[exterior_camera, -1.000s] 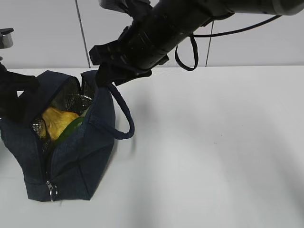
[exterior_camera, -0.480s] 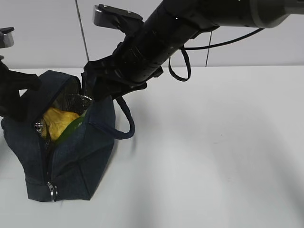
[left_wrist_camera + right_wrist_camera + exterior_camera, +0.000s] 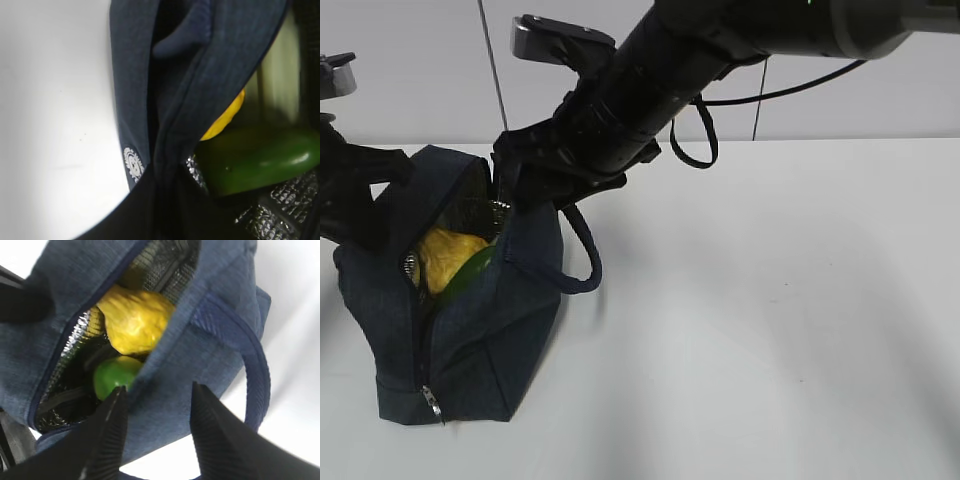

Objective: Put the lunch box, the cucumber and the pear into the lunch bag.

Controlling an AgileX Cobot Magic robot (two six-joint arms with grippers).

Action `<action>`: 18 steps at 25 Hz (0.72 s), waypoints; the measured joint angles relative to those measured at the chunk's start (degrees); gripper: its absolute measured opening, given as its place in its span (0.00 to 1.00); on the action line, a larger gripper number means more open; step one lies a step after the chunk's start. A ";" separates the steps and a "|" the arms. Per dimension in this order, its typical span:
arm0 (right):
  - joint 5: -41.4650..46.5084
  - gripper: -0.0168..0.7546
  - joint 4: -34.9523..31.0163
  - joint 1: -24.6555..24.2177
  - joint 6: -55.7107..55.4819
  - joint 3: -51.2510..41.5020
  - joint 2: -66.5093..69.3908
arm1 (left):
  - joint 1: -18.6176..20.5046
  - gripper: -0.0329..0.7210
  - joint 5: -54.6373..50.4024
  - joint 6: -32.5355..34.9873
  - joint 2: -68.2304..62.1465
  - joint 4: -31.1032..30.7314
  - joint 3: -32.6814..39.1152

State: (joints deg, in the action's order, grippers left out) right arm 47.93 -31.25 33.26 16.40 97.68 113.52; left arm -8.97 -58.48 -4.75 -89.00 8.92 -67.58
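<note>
Lunch bag (image 3: 210, 335) holds pear (image 3: 134, 320) (cucumber (image 3: 114, 376) too).

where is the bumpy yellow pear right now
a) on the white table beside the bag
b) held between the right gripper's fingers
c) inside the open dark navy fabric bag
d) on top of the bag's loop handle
c: the bumpy yellow pear sits inside the open dark navy fabric bag, above the green cucumber, while the right gripper stands open astride the bag's wall.

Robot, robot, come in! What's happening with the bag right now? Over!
Right gripper open, fingers straddling the lunch bag's side wall. Left gripper hidden. Pear and cucumber inside the unzipped bag; lunch box not visible. Nothing in the way.
</note>
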 joint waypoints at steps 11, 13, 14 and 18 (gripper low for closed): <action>6.34 0.46 11.00 0.00 -8.18 6.13 0.61 | 0.00 0.04 0.86 2.14 0.00 4.49 0.00; 6.77 0.46 10.88 0.03 -8.46 6.13 1.13 | 0.00 0.04 1.03 2.46 0.00 5.36 0.00; 6.88 0.46 10.33 0.14 -8.59 6.13 1.59 | 0.00 0.04 1.13 2.80 0.00 5.86 0.00; 7.04 0.46 10.09 0.35 -8.67 6.79 1.68 | 0.00 0.04 1.37 3.24 0.00 7.48 0.00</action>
State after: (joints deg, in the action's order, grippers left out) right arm 54.97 -21.16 33.62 7.73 104.47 115.20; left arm -8.97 -57.11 -1.51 -89.00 16.40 -67.58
